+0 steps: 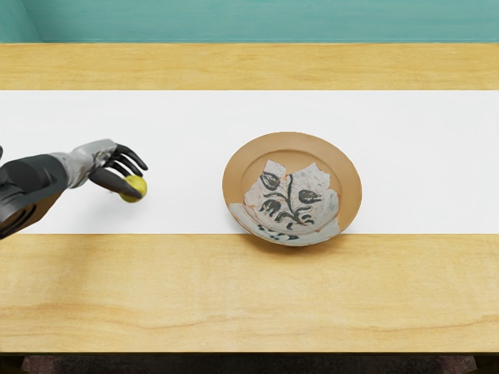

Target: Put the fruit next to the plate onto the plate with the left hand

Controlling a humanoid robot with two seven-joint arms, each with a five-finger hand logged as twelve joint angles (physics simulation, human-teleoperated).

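Left of plate (349,181), L hand (115,167) holds fruit (135,187) (yellow).

A light wood tabletop (249,296) fills most of the view, w/ grain running left to right. A white strip (405,156), maybe cloth or paper, lies flat across it from edge to edge. Behind the far edge is a teal wall (273,19). At the bottom is a thin dark band (249,365), not identifiable.
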